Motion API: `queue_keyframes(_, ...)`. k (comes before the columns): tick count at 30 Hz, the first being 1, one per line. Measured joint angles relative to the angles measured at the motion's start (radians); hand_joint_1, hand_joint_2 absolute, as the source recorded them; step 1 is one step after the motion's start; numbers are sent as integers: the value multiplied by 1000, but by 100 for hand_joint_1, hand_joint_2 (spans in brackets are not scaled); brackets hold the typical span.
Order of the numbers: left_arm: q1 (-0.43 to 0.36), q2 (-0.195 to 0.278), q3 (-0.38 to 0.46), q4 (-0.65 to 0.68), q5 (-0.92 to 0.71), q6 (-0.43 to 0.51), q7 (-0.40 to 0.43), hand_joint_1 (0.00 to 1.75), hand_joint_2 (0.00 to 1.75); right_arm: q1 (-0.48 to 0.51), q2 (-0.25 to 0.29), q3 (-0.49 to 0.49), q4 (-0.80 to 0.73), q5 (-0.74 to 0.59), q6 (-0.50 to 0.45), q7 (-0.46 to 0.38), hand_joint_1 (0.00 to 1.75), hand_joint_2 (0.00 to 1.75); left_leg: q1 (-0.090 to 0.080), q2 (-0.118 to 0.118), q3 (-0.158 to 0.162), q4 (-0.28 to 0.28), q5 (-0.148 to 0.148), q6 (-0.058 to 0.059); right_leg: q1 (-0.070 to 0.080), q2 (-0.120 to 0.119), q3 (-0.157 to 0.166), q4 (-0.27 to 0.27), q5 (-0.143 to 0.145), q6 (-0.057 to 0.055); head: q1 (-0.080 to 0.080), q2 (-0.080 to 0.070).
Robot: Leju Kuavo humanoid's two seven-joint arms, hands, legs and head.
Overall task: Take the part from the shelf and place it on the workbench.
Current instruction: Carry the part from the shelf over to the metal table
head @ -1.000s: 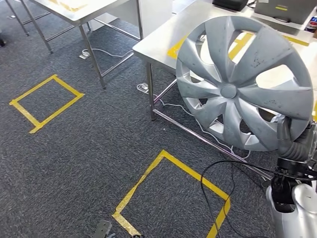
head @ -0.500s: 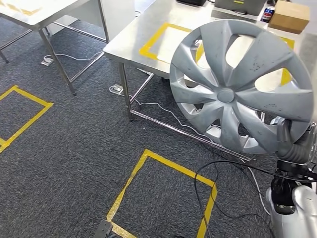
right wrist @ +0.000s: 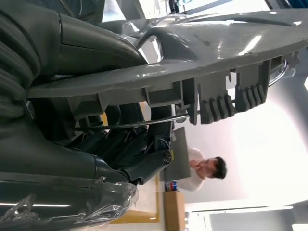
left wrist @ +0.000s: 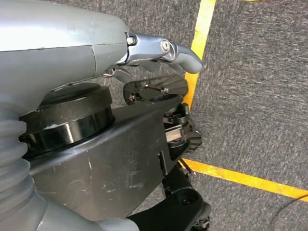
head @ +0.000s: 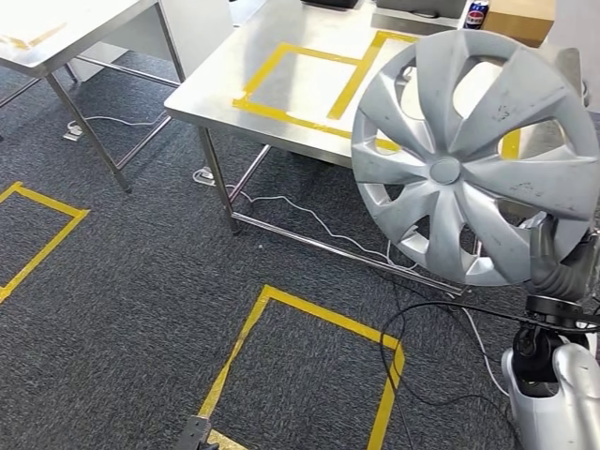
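Carpet (head: 142, 281): dark grey, speckled, covers the floor.
Floor tape (head: 311, 319): yellow square outline on the carpet; part of another (head: 42, 246) lies far to the left.
Second desk (head: 64, 28): steel, upper left, yellow tape on top.
Cables (head: 397, 323): white and black, trail over the carpet.
Cardboard box (head: 520, 17): brown, at the far edge.
Can (head: 478, 15): just beside the box.
Person (right wrist: 203, 168): in the right wrist view, light top, behind a grey case (right wrist: 174, 209).

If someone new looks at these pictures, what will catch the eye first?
First, the large silver hubcap, held upright by the right hand at the right of the head view. Behind it stands a steel workbench marked with yellow tape. On the grey carpet in front lies a yellow tape square.
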Motion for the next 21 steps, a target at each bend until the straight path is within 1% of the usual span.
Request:
queue_keyframes(1,0,0,0,0,0,-2,-1,0,175,1,0,0,4,-13,-10,6,175,175,1,0,1,-2,-1,-6,0,0,-1,0,0,0,0,0)
queue_keyframes(5,1,0,1,0,2,-9,-11,0,175,8,-11,-1,12,-44,-52,26,175,175,1,0,1,-3,1,-7,0,0,-1,0,0,0,1,0)
queue_keyframes(6,1,0,2,0,2,-9,-12,0,175,10,-16,-1,13,-48,-58,29,175,175,-1,0,0,-3,-1,-4,-2,0,1,-4,2,2,1,0)
queue_keyframes(7,1,-1,2,0,2,-8,-13,0,175,12,-21,-1,13,-51,-62,31,175,175,-2,0,4,-12,0,4,-4,0,5,-12,4,6,0,0)
queue_keyframes(9,1,-3,3,0,3,-8,-15,0,175,15,-32,-2,13,-58,-70,37,175,175,0,2,28,-51,9,19,-7,0,7,-18,6,15,2,0)
queue_keyframes(10,0,-4,4,0,4,-8,-15,0,175,16,-38,-3,13,-65,-77,42,175,175,2,4,44,-72,16,24,-8,0,-3,5,-5,18,4,0)
queue_keyframes(11,0,-4,4,0,4,-7,-15,0,175,18,-44,-5,13,-76,-86,48,175,175,5,6,57,-85,20,25,-10,-1,-26,50,-24,22,6,0)
queue_keyframes(12,0,-4,5,0,5,-5,-15,0,175,21,-50,-9,14,-89,-96,55,175,175,7,7,65,-90,18,25,-13,-1,-56,111,-50,28,7,0)
queue_keyframes(13,1,-4,5,0,5,-2,-14,0,175,26,-57,-13,15,-102,-107,61,175,175,9,8,70,-90,14,22,-17,-1,-89,172,-71,35,7,0)
queue_keyframes(14,2,-4,6,0,6,0,-13,0,175,33,-62,-19,15,-115,-114,66,175,175,12,8,76,-90,9,17,-23,-1,-113,210,-78,43,7,0)
queue_keyframes(15,2,-4,8,0,9,3,-13,0,175,41,-69,-25,15,-132,-117,70,175,175,17,8,83,-89,3,11,-30,-2,-120,214,-67,52,7,0)
queue_keyframes(16,3,-4,10,0,12,5,-14,0,175,47,-75,-32,15,-150,-117,72,175,175,24,7,90,-87,-4,1,-39,-5,-106,177,-37,64,7,0)
queue_keyframes(17,4,-3,13,0,16,6,-14,0,175,53,-82,-41,15,-166,-114,74,175,175,30,6,97,-81,-14,-11,-51,-12,-77,111,1,80,7,0)
queue_keyframes(18,4,2,16,-1,18,8,-15,0,175,57,-87,-49,16,-180,-111,74,175,175,33,5,100,-73,-26,-24,-59,-15,-47,55,24,96,12,0)
queue_keyframes(19,4,4,18,-1,19,9,-17,0,175,60,-91,-57,16,-187,-109,74,175,175,34,5,101,-61,-40,-37,-66,-15,-25,14,33,100,16,0)
queue_keyframes(20,4,8,19,-1,21,11,-18,0,175,64,-94,-63,16,-192,-107,74,175,175,33,5,100,-53,-51,-45,-70,-13,-16,1,26,94,15,0)
queue_keyframes(21,4,10,21,-1,22,12,-20,0,175,68,-96,-67,16,-194,-106,73,175,175,31,5,100,-48,-59,-52,-69,-6,-18,10,11,79,12,0)
